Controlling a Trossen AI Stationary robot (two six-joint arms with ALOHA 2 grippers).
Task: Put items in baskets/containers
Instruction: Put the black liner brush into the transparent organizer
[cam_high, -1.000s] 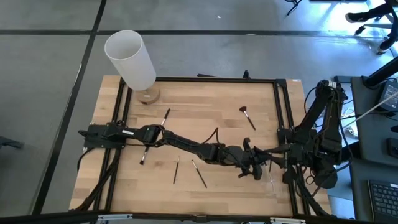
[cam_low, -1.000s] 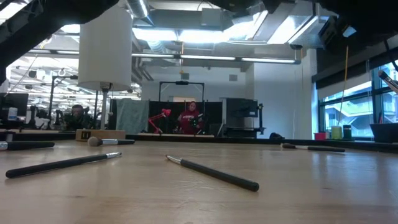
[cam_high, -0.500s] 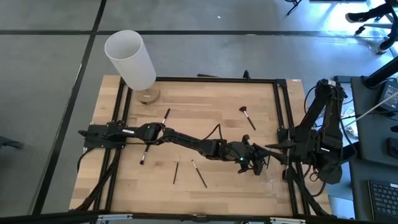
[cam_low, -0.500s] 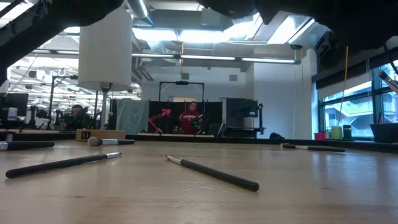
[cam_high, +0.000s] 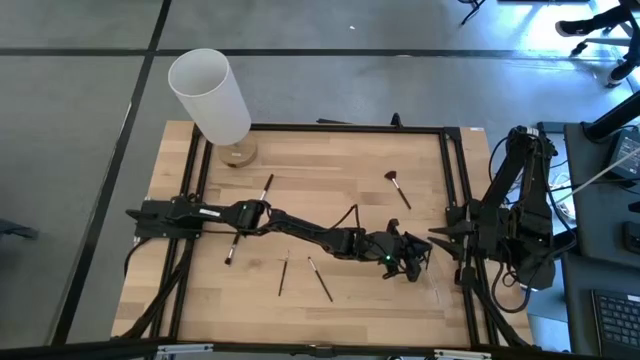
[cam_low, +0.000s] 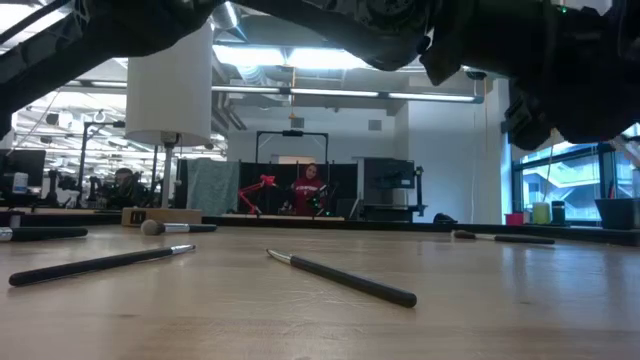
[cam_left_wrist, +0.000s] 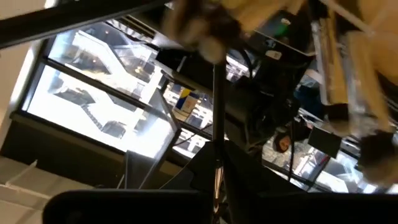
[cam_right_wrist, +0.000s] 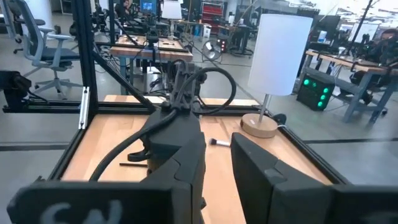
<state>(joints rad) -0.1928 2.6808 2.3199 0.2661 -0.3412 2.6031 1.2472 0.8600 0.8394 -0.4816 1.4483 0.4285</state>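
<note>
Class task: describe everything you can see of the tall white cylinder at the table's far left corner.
The tall white cylinder is a smooth, matte, open-topped tube, plain and unmarked. A thin stem carries it above a round wooden base, so it looks like a lamp. It stands upright at the table's far left corner, its base on the wood beside the black frame rail. A pale-tipped brush lies near the base, apart from it. Neither hand is near it.
</note>
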